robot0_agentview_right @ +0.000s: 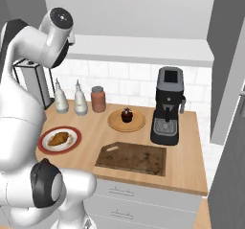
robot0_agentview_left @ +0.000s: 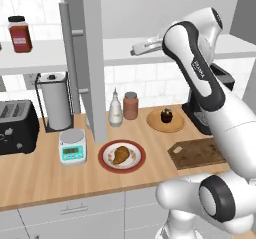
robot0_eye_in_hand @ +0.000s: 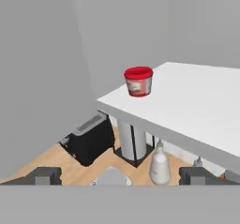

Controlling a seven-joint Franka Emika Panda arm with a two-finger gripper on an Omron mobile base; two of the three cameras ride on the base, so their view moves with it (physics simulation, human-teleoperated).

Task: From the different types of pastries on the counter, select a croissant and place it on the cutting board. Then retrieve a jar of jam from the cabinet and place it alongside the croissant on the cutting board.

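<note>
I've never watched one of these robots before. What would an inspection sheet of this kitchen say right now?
Surface: light wooden counter.
Job's things: croissant lies on the red-rimmed plate; cutting board bare; jar of jam on the cabinet shelf.
Clutter: cupcake on a round wooden plate, coffee machine, toaster, scale, bottles.
Gripper: gripper open, holding nothing, short of the jar.
Cables: nothing seen.
Surroundings: white tiled wall.

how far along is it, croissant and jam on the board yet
Nothing is placed yet. The croissant lies on the red-rimmed plate, and the cutting board is bare. The cabinet door is open, and the hand view shows the jar of jam on the shelf, with the gripper open and apart from it. Both placements remain.
</note>
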